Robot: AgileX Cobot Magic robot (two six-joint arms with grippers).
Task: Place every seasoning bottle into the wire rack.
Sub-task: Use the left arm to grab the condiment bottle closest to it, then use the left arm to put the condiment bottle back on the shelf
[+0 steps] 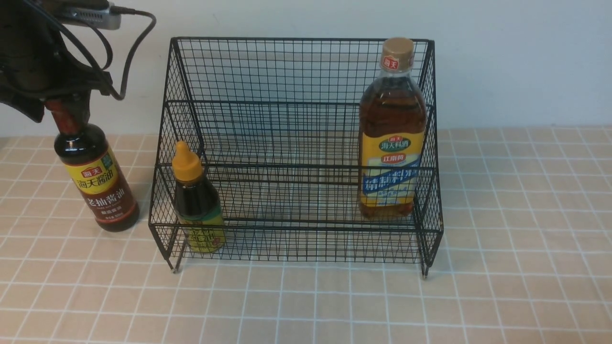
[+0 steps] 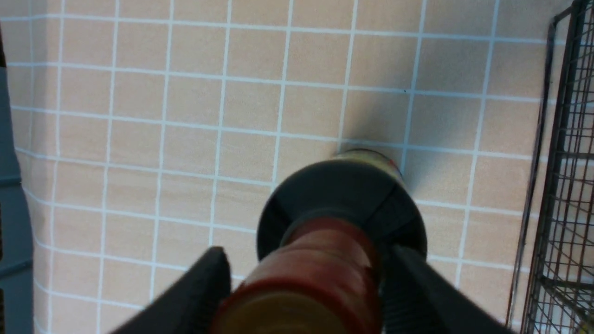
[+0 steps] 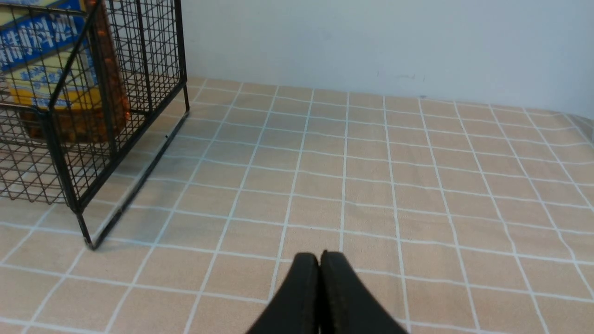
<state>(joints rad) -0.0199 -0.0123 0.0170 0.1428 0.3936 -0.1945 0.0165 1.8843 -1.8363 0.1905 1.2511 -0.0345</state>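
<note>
The tall dark soy bottle (image 1: 100,186) leans left on the tiles just left of the wire rack (image 1: 301,40), its base low by the cloth. My left gripper (image 1: 62,107) is shut on its brown-red neck (image 2: 325,260), one finger on each side. The small dark bottle with the yellow nozzle cap (image 1: 196,200) stands in the rack's front tier at the left. In the back tier at the right stands the large amber bottle (image 1: 392,138), which also shows behind the mesh (image 3: 69,93). My right gripper (image 3: 319,255) is shut and empty, low over the tiles to the right of the rack.
The tiled beige cloth (image 1: 306,306) covers the table, and a pale wall runs behind it. The rack's side (image 2: 566,139) stands close to the soy bottle. A cable (image 1: 138,43) hangs from the left arm near the rack's upper left corner.
</note>
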